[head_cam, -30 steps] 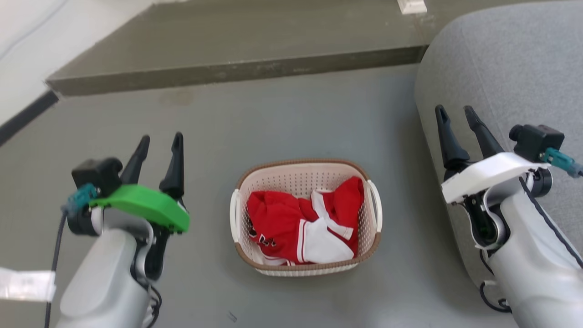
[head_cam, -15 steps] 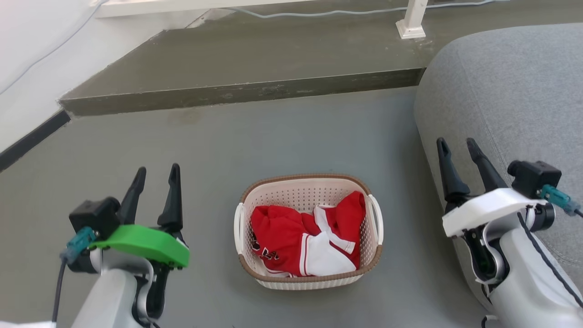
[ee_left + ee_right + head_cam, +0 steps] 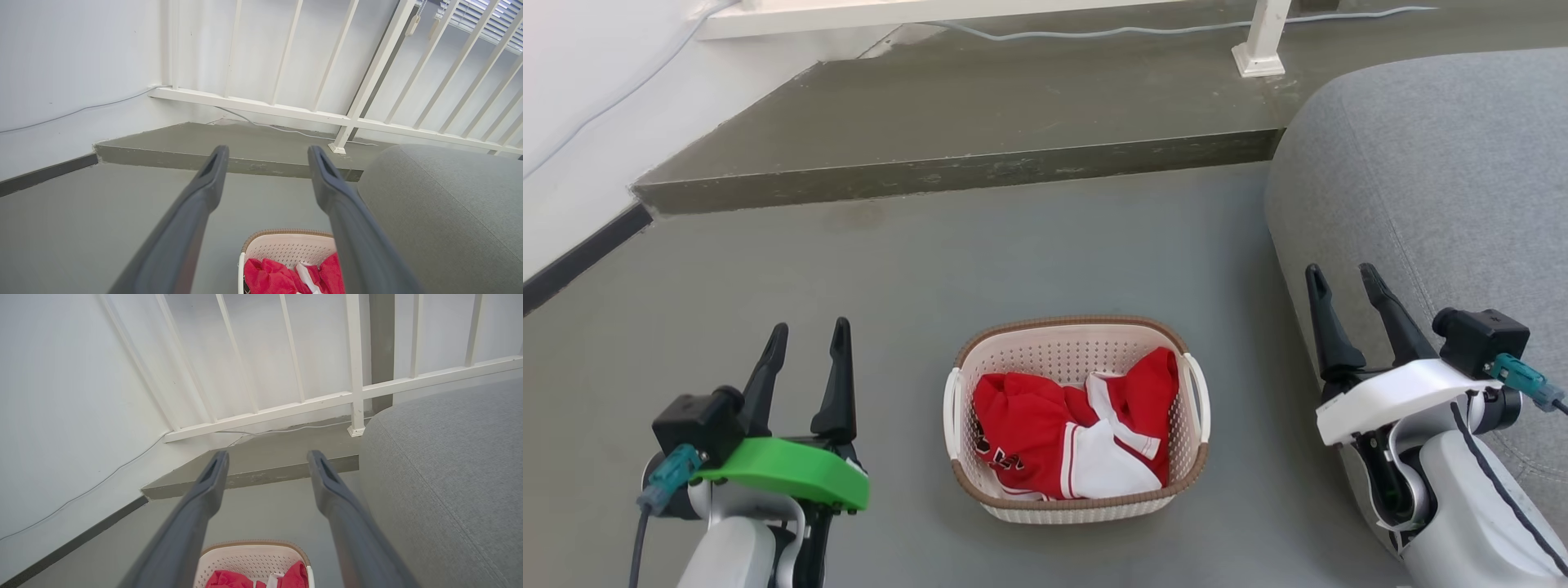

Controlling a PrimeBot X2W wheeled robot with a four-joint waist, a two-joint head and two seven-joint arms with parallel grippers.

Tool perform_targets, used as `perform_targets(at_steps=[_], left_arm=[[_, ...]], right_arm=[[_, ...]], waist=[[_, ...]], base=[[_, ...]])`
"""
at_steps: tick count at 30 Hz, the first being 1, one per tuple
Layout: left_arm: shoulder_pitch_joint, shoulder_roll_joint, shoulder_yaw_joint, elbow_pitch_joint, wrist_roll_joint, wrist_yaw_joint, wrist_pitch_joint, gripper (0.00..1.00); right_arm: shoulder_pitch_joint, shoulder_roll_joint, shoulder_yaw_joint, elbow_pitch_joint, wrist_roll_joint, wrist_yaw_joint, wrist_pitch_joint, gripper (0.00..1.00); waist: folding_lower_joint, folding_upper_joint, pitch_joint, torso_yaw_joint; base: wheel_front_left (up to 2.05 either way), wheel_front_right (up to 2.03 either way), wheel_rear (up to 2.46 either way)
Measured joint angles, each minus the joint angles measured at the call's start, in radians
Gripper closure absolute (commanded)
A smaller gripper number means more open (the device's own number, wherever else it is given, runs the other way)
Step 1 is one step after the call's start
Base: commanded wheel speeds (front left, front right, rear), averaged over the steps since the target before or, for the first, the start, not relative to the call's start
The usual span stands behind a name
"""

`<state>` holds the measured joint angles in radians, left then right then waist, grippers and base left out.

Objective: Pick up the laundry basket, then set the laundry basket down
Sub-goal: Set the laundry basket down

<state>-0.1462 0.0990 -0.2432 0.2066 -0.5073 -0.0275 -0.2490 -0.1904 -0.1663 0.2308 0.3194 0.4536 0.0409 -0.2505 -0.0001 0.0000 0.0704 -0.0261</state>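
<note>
Head view: laundry basket (image 3: 1072,510) on floor (image 3: 1013,253), open floor around it, grey sofa (image 3: 1421,163) near right side; left gripper (image 3: 810,327) and right gripper (image 3: 1340,271) flank it, not touching, jaws apart.

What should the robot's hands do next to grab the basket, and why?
Probably lower both toward the handles: the left gripper and right gripper are open and apart from the laundry basket, which sits on the floor between them, a white handle on each side.
</note>
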Motion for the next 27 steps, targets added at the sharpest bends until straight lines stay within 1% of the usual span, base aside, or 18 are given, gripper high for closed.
perform_targets(at_steps=[10, 27], left_arm=[[0.037, -0.018, 0.022, -0.031, 0.038, -0.017, 0.000, 0.00], [0.070, -0.033, 0.051, -0.053, 0.055, -0.043, 0.000, 0.00]], right_arm=[[0.020, 0.007, -0.008, -0.025, -0.029, 0.000, 0.000, 0.00], [0.044, 0.019, -0.023, -0.048, -0.052, 0.001, 0.000, 0.00]], waist=[[0.0000, 0.0001, 0.002, 0.003], [0.0000, 0.0000, 0.002, -0.001]], base=[[0.00, 0.00, 0.00], [0.00, 0.00, 0.00]])
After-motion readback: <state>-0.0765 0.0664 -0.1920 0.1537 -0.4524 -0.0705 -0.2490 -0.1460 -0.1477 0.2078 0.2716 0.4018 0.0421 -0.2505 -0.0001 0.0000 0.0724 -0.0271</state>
